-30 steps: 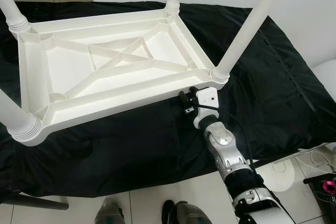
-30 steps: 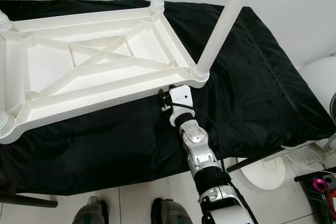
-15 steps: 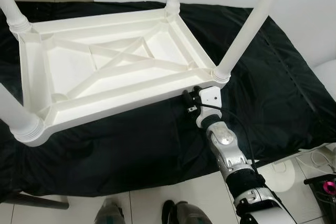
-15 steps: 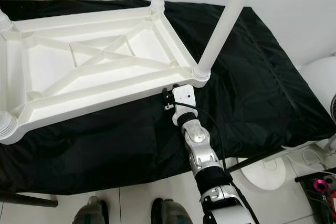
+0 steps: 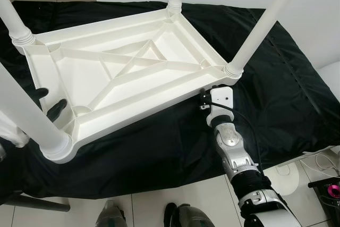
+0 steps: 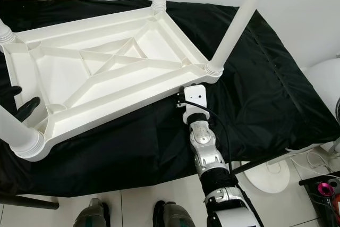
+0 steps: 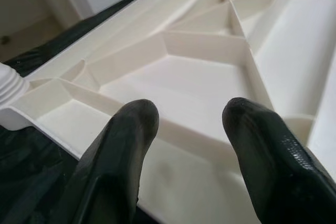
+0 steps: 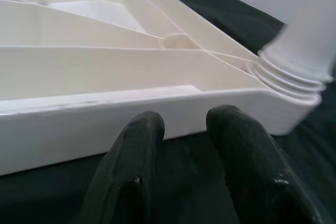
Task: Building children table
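No legible text, label, brand, number or sign appears on any surface in these views.

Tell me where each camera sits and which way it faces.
Eye views: on the head, looking down at the upturned table on black cloth; right arm and left claw show.
Left wrist view: along the left claw's fingers into the table's ribbed underside.
Right wrist view: along the right claw at the table's rim.
All share the table.
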You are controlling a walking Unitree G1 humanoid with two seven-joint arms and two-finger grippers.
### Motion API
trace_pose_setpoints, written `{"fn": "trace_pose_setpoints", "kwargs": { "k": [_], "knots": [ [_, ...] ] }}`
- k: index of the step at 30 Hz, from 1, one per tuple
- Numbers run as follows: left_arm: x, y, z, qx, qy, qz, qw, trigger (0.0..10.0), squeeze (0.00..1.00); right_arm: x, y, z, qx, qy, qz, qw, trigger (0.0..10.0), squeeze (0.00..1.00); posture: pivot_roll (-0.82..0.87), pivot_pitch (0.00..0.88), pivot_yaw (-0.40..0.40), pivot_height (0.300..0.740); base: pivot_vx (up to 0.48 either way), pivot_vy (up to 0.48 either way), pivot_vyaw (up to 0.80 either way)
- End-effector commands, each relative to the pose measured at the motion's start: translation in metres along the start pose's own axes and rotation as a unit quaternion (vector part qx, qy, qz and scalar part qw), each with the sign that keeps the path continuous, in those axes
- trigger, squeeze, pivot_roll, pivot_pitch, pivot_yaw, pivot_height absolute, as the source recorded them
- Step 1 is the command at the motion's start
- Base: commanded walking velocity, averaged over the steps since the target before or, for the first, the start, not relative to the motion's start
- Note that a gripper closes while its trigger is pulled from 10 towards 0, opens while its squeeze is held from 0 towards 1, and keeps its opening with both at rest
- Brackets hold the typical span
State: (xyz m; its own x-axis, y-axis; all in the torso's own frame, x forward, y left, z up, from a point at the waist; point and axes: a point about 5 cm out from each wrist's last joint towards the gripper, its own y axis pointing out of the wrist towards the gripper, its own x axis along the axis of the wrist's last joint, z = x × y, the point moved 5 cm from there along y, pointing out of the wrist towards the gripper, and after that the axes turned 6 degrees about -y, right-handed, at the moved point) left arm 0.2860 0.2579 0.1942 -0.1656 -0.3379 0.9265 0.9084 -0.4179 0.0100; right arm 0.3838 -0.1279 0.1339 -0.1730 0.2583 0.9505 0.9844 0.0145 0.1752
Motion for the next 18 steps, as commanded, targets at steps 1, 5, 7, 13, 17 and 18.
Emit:
{"fn": "trace_pose_setpoints", "kwargs": {
  "k": [1, 5, 7, 13, 17, 18],
  "knots": [
    [-0.002, 0.002, -0.021, -0.042, -0.015, 0.002, 0.999, 10.0, 0.00, -0.010, 0.000, -0.009, -0.020, -0.003, 0.024, 1.000, 10.0, 0.00, 0.11, 0.144, -0.090, 0.740, 0.000, 0.000, 0.00],
    [0.003, 0.003, -0.040, -0.073, -0.028, -0.011, 0.997, 10.0, 0.00, -0.014, 0.001, -0.012, -0.030, 0.007, 0.038, 0.999, 10.0, 0.00, 0.11, 0.143, -0.093, 0.740, 0.000, 0.000, 0.00],
    [0.005, 0.004, -0.046, -0.082, -0.035, -0.015, 0.996, 10.0, 0.00, -0.016, 0.002, -0.013, -0.033, 0.005, 0.043, 0.999, 10.0, 0.00, 0.11, 0.142, -0.096, 0.740, 0.000, 0.000, 0.00],
    [0.016, 0.005, -0.077, -0.132, -0.060, -0.032, 0.989, 10.0, 0.00, -0.019, 0.009, -0.020, -0.047, 0.012, 0.059, 0.997, 10.0, 0.00, 0.11, 0.141, -0.105, 0.740, 0.000, 0.000, 0.00],
    [0.023, 0.006, -0.093, -0.162, -0.070, -0.038, 0.984, 10.0, 0.00, -0.018, 0.015, -0.022, -0.046, 0.021, 0.062, 0.997, 10.0, 0.00, 0.12, 0.143, -0.102, 0.740, 0.000, 0.000, 0.00],
    [0.025, 0.006, -0.097, -0.167, -0.071, -0.041, 0.983, 10.0, 0.00, -0.018, 0.016, -0.022, -0.047, 0.025, 0.062, 0.997, 10.0, 0.00, 0.12, 0.144, -0.101, 0.740, 0.000, 0.000, 0.00]
  ]
}}
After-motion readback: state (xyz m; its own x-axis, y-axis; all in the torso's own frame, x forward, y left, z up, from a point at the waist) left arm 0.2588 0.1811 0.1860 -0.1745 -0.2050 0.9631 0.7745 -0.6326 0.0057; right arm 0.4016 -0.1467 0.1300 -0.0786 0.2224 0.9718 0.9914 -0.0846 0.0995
